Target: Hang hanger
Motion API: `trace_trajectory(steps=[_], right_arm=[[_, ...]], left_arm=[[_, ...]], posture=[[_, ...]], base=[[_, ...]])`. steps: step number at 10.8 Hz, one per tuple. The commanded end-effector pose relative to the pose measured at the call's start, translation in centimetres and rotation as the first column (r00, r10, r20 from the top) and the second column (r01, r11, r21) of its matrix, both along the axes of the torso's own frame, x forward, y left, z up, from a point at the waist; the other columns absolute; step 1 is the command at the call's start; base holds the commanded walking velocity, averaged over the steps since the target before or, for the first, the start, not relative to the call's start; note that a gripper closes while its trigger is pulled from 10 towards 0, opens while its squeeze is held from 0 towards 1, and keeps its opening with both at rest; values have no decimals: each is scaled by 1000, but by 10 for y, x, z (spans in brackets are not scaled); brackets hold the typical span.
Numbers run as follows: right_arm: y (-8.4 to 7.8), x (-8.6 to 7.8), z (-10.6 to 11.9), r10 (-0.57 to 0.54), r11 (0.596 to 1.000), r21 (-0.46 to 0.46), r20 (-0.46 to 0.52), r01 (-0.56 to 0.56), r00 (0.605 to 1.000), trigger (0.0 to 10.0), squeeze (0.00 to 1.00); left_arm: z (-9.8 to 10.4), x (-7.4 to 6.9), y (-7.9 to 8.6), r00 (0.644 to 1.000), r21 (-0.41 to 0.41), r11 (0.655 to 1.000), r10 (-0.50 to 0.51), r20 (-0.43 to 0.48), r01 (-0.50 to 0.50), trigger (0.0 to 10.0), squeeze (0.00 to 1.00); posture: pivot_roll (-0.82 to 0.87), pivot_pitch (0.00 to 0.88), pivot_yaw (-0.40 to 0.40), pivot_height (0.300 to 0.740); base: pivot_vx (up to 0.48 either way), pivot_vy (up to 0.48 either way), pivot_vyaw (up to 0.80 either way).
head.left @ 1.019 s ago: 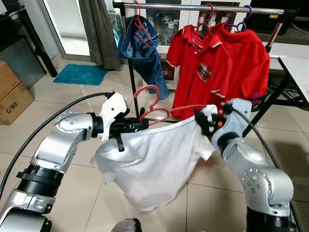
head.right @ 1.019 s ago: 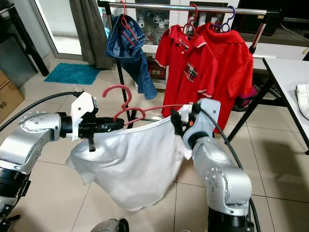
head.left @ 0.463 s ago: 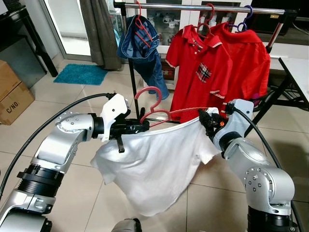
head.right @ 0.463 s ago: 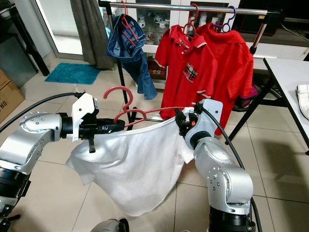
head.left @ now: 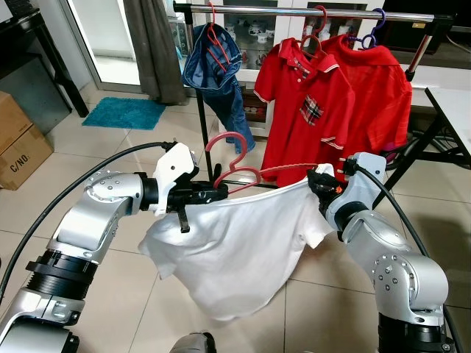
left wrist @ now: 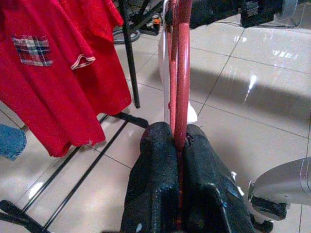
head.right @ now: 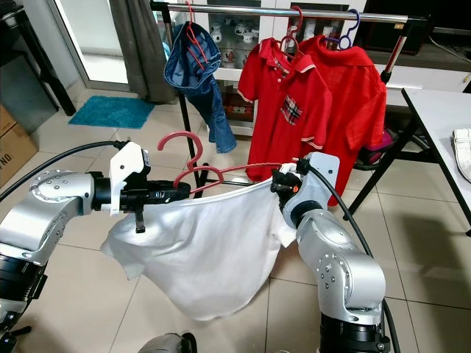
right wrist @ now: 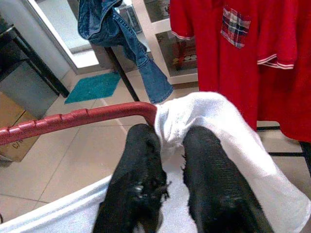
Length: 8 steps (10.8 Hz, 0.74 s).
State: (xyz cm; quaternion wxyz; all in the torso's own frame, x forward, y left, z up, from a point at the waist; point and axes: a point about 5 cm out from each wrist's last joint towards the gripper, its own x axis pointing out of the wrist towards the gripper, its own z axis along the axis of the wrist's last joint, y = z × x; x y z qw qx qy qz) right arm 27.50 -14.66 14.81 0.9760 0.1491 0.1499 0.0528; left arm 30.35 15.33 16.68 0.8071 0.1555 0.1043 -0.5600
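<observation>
Left gripper (left wrist: 178, 145) pinched tight on red hanger (left wrist: 182, 73). Hanger bar runs straight away from black fingers (left wrist: 153, 165). White cloth (left wrist: 165, 63) beside bar. Red shirt (left wrist: 53, 73) with checked pocket nearby. Black rack legs (left wrist: 129, 63) on shiny tile floor (left wrist: 252, 82).

Two red polo shirts (head.left: 305, 110), one white shirt (head.left: 235, 250), one pair of jeans (head.left: 221, 73), four hangers (head.left: 232, 158).

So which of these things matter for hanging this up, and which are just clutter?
Job:
red hanger
white shirt
rail
left gripper
right gripper

Clutter:
red shirts
jeans
blue mat
boxes
</observation>
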Motion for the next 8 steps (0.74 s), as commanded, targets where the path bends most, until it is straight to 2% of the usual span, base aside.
trace_trajectory(steps=[1,8], right_arm=[[-1,1,0,3,1000,-9,4,-3,1000,0,0],[0,0,3,24,1000,-3,40,-24,999,0,0]], left_arm=[[11,2,1,999,-5,1000,-11,45,11,0,0],[4,8,8,997,61,997,48,54,-51,0,0]], posture=[[38,11,54,740],[33,9,67,740]], base=[[0,0,0],[0,0,0]])
